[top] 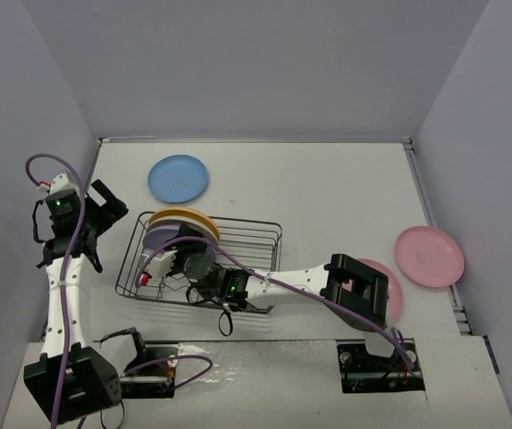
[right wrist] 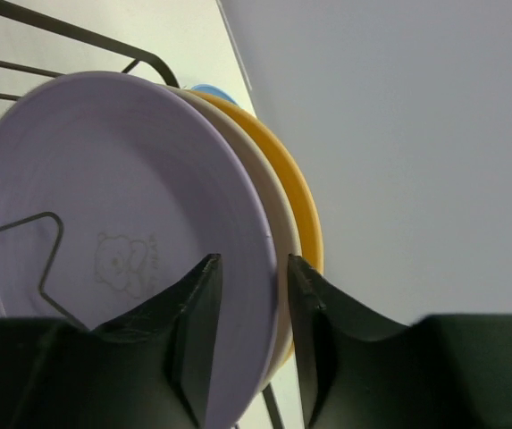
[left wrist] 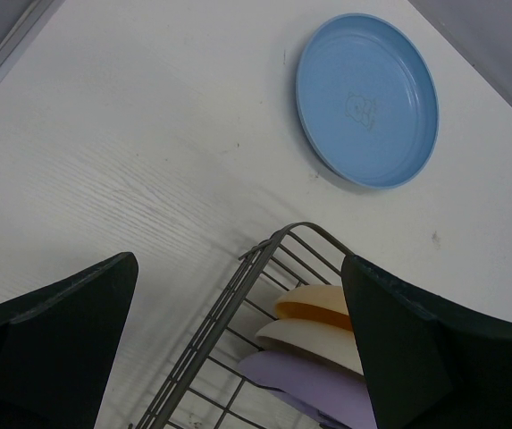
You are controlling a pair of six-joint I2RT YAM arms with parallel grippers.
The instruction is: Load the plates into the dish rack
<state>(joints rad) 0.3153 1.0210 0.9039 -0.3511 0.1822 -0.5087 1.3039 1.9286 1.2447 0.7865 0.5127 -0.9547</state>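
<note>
Purple plate [right wrist: 104, 179], cream plate [left wrist: 314, 338] and yellow-orange plate [right wrist: 296, 192] are stood on edge in the dish rack [top: 256, 234]. The purple rim is straddled by the right gripper [right wrist: 254, 260]; clamping cannot be confirmed. The left gripper [left wrist: 238, 261] is spread wide beside the rack. The blue plate [top: 178, 178] is noted on the table [top: 327, 188].

Left arm [top: 63, 286] is reared up on its own side with the left gripper [left wrist: 238, 264] spread wide, while the right arm [top: 300, 279] reaches across leftward, right gripper [right wrist: 254, 261] fingers barely apart.
</note>
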